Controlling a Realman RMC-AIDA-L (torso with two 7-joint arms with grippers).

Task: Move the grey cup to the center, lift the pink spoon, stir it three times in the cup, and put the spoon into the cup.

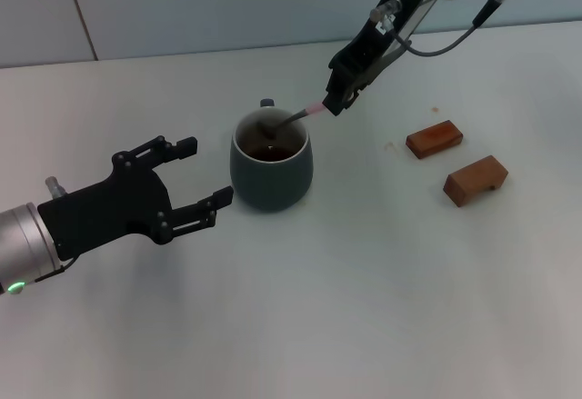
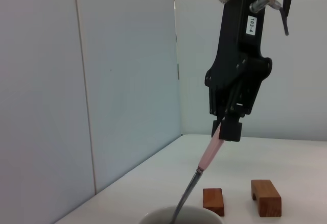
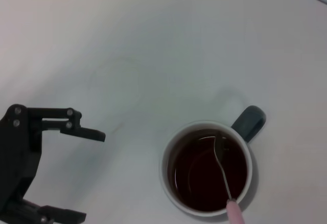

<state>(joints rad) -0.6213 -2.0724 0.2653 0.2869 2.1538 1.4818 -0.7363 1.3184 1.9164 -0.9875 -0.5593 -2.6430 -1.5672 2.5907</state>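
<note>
The grey cup point(image 1: 271, 164) stands mid-table, holding dark liquid, its handle pointing away from me; it also shows in the right wrist view point(image 3: 206, 169). My right gripper point(image 1: 336, 101) is shut on the pale pink handle of the pink spoon point(image 1: 293, 119). The spoon slants down into the cup, its metal bowl in the liquid point(image 3: 220, 152). The left wrist view shows the right gripper point(image 2: 228, 127) holding the spoon point(image 2: 208, 154) over the cup rim point(image 2: 179, 215). My left gripper point(image 1: 195, 176) is open and empty, just left of the cup.
Two brown wooden blocks point(image 1: 434, 138) point(image 1: 475, 181) lie on the white table to the right of the cup. A pale wall runs along the table's far edge.
</note>
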